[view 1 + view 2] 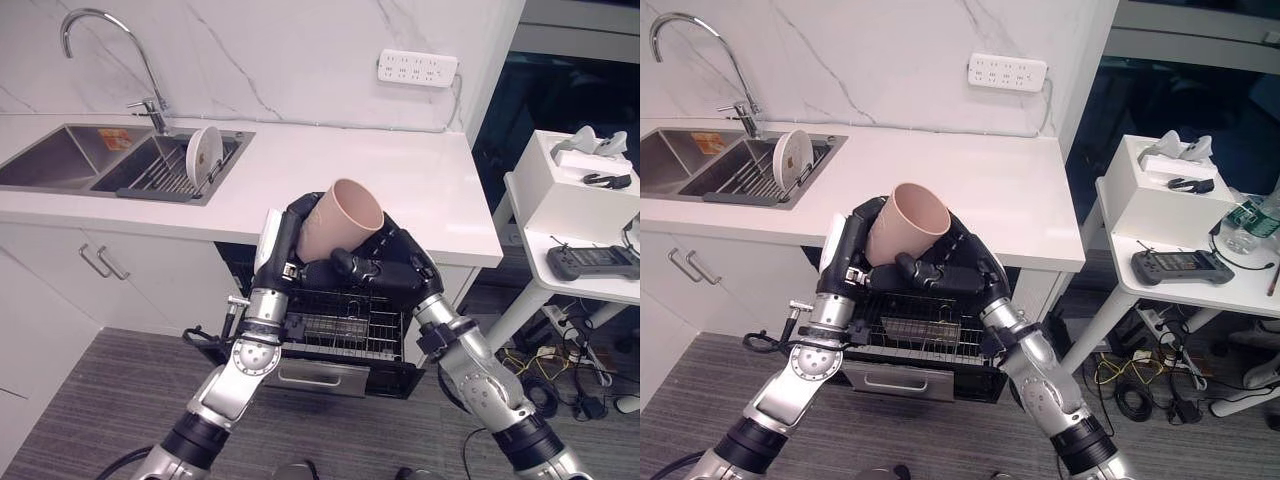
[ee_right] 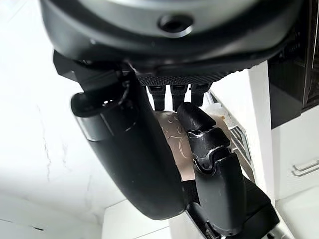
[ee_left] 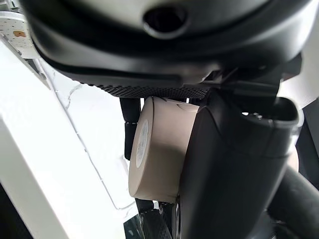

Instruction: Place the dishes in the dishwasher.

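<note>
White marble wall and a pale bench [image 1: 400, 190] fill the upper half of the head views, with a steel sink [image 1: 60, 160] at ten o'clock carrying a white plate [image 1: 204, 155] upright in its drainer. At six o'clock, under the bench edge, the dishwasher [image 1: 340, 375] stands open with its wire rack [image 1: 345, 320] pulled out. Centred above that rack, both hands meet around a beige cup [image 1: 340, 218], tilted with its mouth toward one o'clock. The left hand [image 1: 285, 240] has its fingers curled round the cup's side, and the right hand [image 1: 385, 265] is still open at the other side, thumb across the front. The step in hand looks like a transfer or carry of the cup. Next, I judge, one hand must let go while the other lowers the cup, mouth down, into the rack.
</note>
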Controlling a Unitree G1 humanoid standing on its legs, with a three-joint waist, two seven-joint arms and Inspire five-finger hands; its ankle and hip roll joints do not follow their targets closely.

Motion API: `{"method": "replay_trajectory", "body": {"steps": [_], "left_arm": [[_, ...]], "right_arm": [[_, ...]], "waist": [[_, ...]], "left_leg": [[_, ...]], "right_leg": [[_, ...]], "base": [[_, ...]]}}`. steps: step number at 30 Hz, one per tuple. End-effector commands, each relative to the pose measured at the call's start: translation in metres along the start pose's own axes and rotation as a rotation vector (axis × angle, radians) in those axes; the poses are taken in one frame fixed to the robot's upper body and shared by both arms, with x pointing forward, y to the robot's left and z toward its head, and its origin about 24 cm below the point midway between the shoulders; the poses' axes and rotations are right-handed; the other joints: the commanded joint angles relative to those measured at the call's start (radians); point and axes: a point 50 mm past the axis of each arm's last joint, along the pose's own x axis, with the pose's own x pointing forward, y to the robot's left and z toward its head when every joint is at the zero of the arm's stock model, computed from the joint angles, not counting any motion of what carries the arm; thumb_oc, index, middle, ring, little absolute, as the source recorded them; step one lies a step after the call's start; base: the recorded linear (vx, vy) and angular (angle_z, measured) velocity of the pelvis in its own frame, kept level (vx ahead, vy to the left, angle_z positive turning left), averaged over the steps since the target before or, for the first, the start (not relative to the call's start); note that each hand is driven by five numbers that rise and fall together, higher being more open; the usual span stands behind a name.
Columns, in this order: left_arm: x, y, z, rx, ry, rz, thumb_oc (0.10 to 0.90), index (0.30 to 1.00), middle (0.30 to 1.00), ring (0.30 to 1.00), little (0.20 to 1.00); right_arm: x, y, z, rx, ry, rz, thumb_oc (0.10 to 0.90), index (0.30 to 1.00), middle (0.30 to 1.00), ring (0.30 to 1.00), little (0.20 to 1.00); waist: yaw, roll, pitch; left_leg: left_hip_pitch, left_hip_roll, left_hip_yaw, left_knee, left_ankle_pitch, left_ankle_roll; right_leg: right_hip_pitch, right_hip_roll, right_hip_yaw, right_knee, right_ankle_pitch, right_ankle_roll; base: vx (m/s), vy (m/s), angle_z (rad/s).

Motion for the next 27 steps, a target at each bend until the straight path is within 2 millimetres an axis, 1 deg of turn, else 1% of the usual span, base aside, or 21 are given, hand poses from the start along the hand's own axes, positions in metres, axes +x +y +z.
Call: {"method": "replay_trajectory", "body": {"steps": [1, 8, 15, 19, 25, 27], "left_arm": [[0.014, -0.011, 0.045, -0.003, -0.275, -0.049, 0.4, 0.3, 0.3, 0.3, 0.3], [0.009, -0.018, 0.039, 0.003, -0.265, -0.059, 0.4, 0.3, 0.3, 0.3, 0.3], [0.007, -0.024, 0.032, 0.012, -0.258, -0.06, 0.4, 0.3, 0.3, 0.3, 0.3], [0.004, -0.029, 0.024, 0.011, -0.244, -0.053, 0.4, 0.3, 0.3, 0.3, 0.3], [0.001, -0.033, 0.017, 0.008, -0.239, -0.056, 0.4, 0.3, 0.3, 0.3, 0.3], [-0.002, -0.038, 0.013, -0.009, -0.232, -0.062, 0.4, 0.3, 0.3, 0.3, 0.3]], "right_arm": [[0.028, 0.056, 0.06, -0.109, -0.335, 0.291, 0.8, 0.9, 0.9, 0.9, 0.9], [0.03, 0.055, 0.072, -0.172, -0.388, 0.27, 0.8, 0.9, 0.9, 0.9, 0.9], [0.032, 0.056, 0.076, -0.162, -0.406, 0.275, 0.8, 0.9, 0.9, 0.9, 0.9], [0.034, 0.057, 0.075, -0.125, -0.4, 0.284, 0.8, 0.9, 0.9, 0.9, 0.9], [0.034, 0.059, 0.075, -0.092, -0.403, 0.302, 0.8, 0.9, 0.9, 0.9, 0.9], [0.036, 0.062, 0.075, -0.042, -0.402, 0.337, 0.8, 0.9, 0.9, 0.9, 0.9]], "waist": [[0.0, -0.023, -0.034], [0.002, -0.028, -0.031], [0.0, -0.03, -0.03], [-0.003, -0.031, -0.032], [-0.004, -0.033, -0.033], [-0.005, -0.035, -0.034]], "left_leg": [[0.045, 0.035, 0.013, -0.025, -0.092, -0.026], [0.047, 0.035, 0.013, -0.025, -0.096, -0.026], [0.047, 0.035, 0.016, -0.025, -0.098, -0.025], [0.051, 0.036, 0.019, -0.025, -0.101, -0.025], [0.053, 0.036, 0.022, -0.025, -0.103, -0.024], [0.053, 0.037, 0.023, -0.025, -0.104, -0.025]], "right_leg": [[0.066, -0.021, 0.069, -0.023, -0.085, 0.086], [0.068, -0.017, 0.071, -0.023, -0.089, 0.082], [0.068, -0.015, 0.073, -0.023, -0.09, 0.081], [0.069, -0.014, 0.077, -0.023, -0.09, 0.08], [0.07, -0.013, 0.08, -0.023, -0.09, 0.08], [0.07, -0.014, 0.081, -0.023, -0.091, 0.08]], "base": [[0.0, 0.0, 0.0], [0.0, 0.0, 0.0], [0.0, 0.0, 0.0], [0.0, 0.0, 0.0], [0.0, 0.0, 0.0], [0.0, 0.0, 0.0]]}}
